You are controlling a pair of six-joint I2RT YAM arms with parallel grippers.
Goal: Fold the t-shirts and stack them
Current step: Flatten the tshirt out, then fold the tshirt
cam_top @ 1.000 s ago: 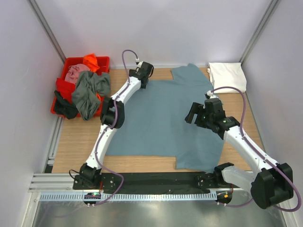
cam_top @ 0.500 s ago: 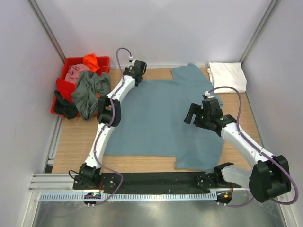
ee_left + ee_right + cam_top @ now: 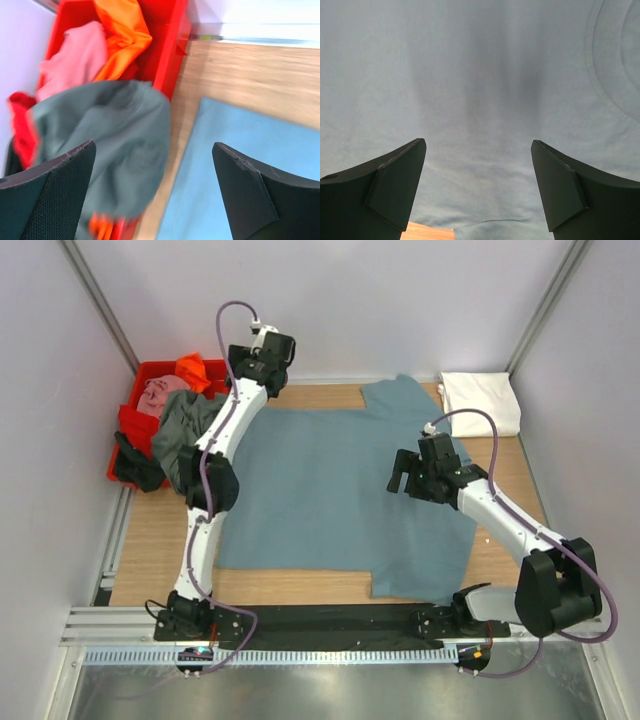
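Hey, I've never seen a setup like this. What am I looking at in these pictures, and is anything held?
Two robot arms are bolted to a wooden table, each ending in a two-finger gripper. One picture looks down from overhead; the other two come from wrist cameras, so the dark shapes are fingers. A teal-blue t-shirt lies spread flat, a folded white t-shirt sits at the far right, and a red tub at far left holds more shirts. The left gripper is open by the tub, the right gripper open over the teal-blue t-shirt. Nothing is held.
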